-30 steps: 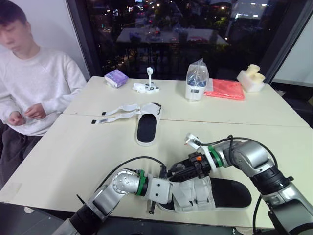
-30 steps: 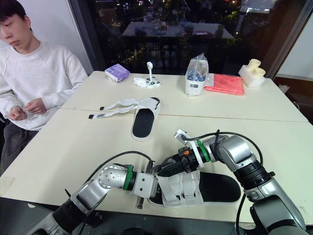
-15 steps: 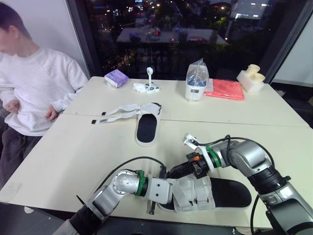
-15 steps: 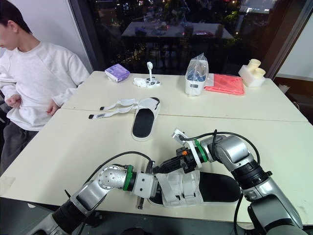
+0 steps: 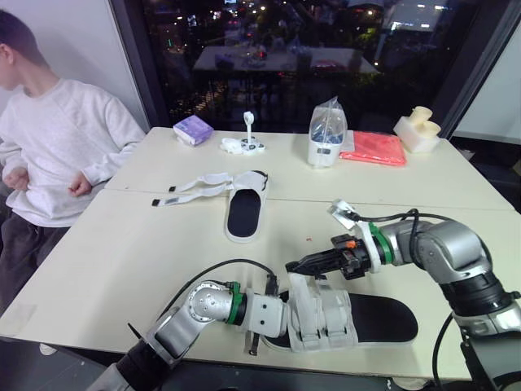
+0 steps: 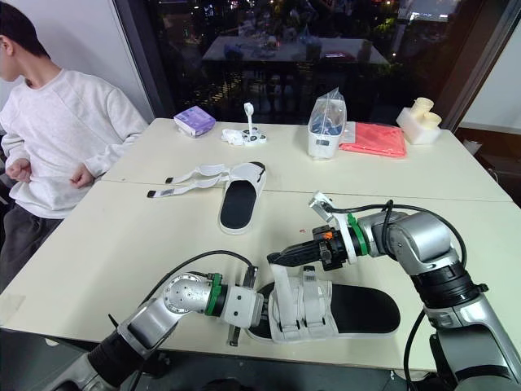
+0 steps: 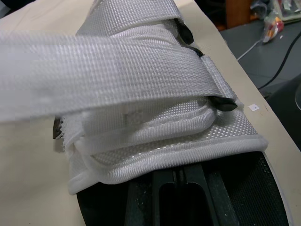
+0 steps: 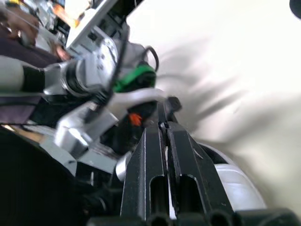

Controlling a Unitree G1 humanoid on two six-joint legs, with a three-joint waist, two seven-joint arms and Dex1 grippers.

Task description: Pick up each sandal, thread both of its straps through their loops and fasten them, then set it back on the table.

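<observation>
Of the 2 sandals, neither is finished, by my reading. The near sandal [image 5: 326,314] lies at the near edge of the table [image 5: 122,261], with the left gripper [image 5: 273,316] at its toe end; I cannot tell whether that gripper is clamped on it. The right gripper [image 5: 295,265] is clenched on the tip of 1 strap [image 5: 298,289] and holds it up off the white upper, so this strap looks unfastened, mid-pull. The other strap of this sandal lies flat across the upper in the left wrist view and seems fastened, though I cannot confirm it. The far sandal [image 5: 244,213] rests mid-table with its 2 straps [image 5: 191,189] splayed out to the left, unthreaded. Left to do: press this strap down, then the whole far sandal.
</observation>
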